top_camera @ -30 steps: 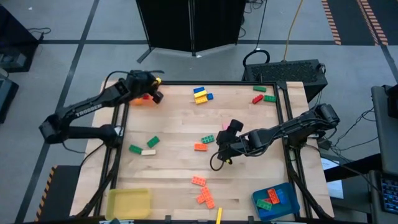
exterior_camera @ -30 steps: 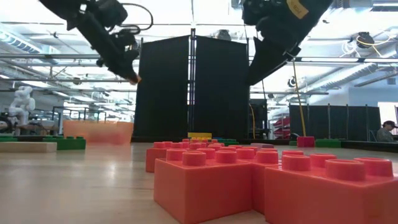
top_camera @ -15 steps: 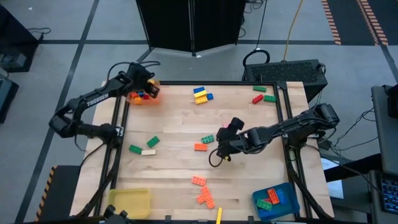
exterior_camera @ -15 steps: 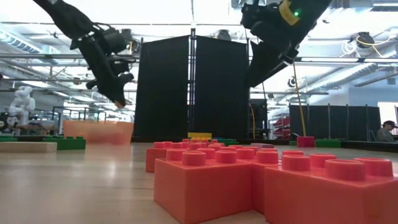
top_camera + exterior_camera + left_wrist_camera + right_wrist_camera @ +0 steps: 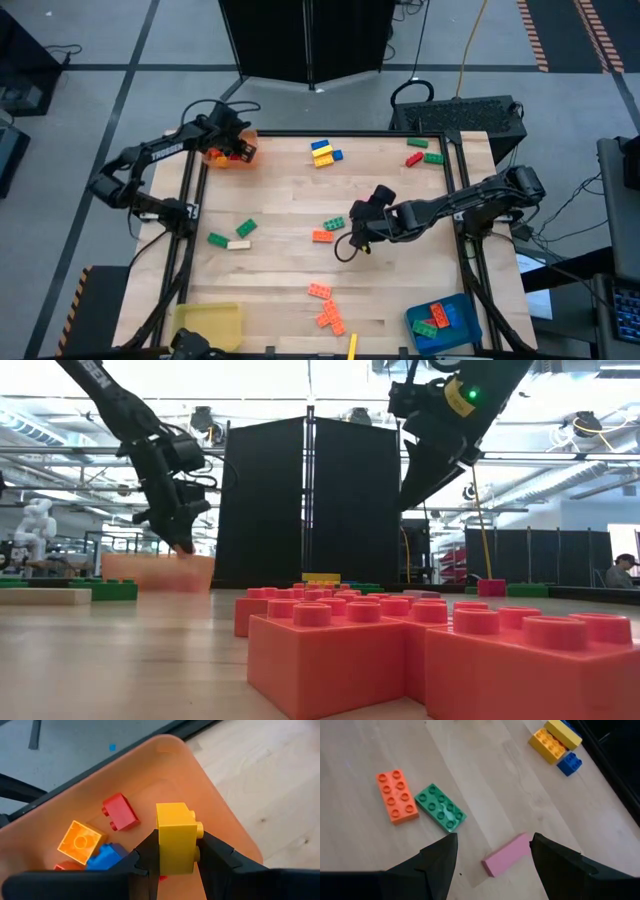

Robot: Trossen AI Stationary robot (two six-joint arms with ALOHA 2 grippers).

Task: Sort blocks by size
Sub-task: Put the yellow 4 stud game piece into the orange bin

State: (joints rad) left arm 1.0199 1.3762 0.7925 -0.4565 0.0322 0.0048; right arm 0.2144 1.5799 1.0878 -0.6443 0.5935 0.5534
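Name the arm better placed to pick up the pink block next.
Right. The right gripper hangs open directly above the pink block near the table's middle. The left gripper is shut on a yellow block over the orange tray at the far left corner.

A small yellow block (image 5: 175,837) was held upright above red (image 5: 120,811), orange (image 5: 81,836) and blue (image 5: 106,857) blocks lying loose below.

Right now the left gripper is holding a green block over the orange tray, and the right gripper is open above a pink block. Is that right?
Almost. The block in the left gripper is yellow, not green; the left wrist view shows it pinched over the orange tray. The rest holds: the right gripper is open above the pink block.
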